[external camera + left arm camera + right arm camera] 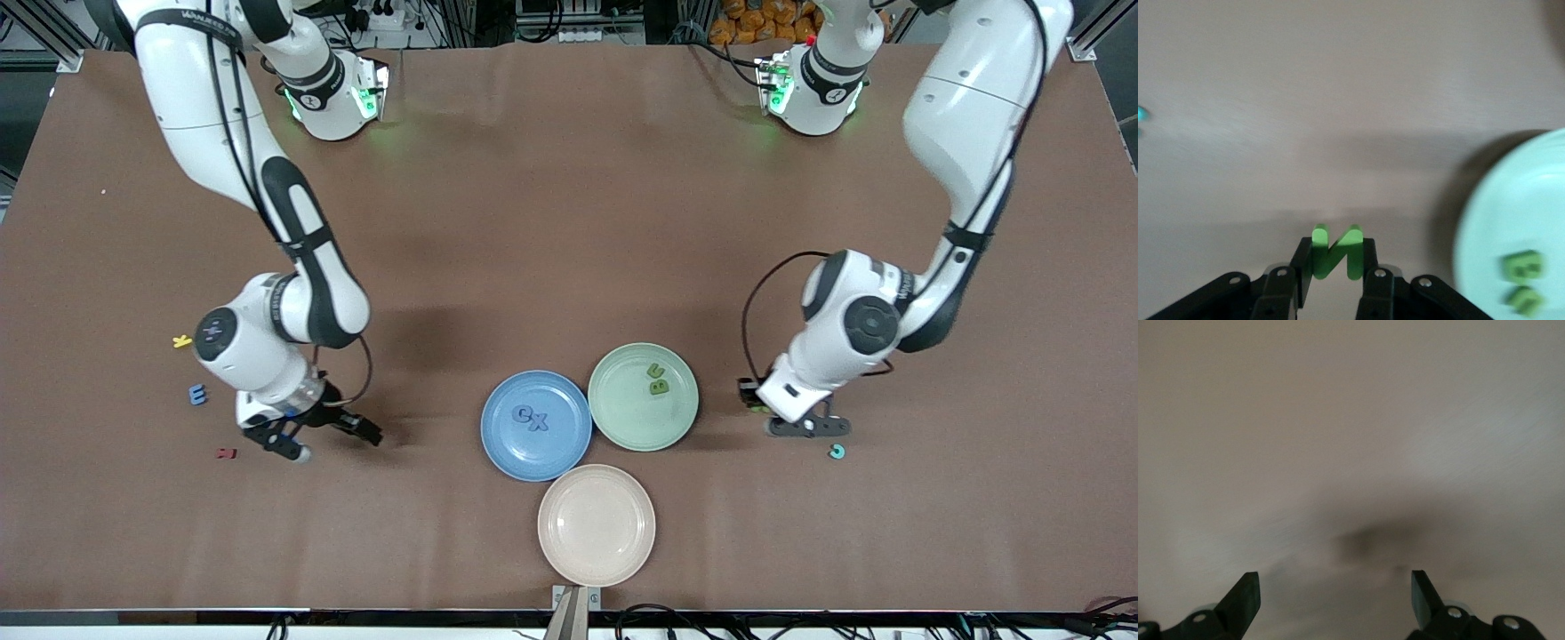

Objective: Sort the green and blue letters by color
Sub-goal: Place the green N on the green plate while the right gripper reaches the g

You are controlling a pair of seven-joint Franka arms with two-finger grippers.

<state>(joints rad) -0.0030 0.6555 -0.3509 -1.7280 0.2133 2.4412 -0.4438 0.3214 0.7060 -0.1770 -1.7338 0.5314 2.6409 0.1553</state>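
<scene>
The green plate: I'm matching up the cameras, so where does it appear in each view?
Front view: green plate, mid-table, beside the blue plate.
Left wrist view: its rim at the picture's edge.
Right wrist view: not in it.
Shared landmark: the two green letters on it.

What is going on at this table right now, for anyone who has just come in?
Two robot arms are sorting small letters onto plates by color. The left gripper is shut on a green N beside the green plate, which already holds two green letters. The blue plate holds two blue letters. The right gripper hangs open and empty over the table near a blue letter, a yellow letter and a red letter. The pink plate holds nothing.
</scene>
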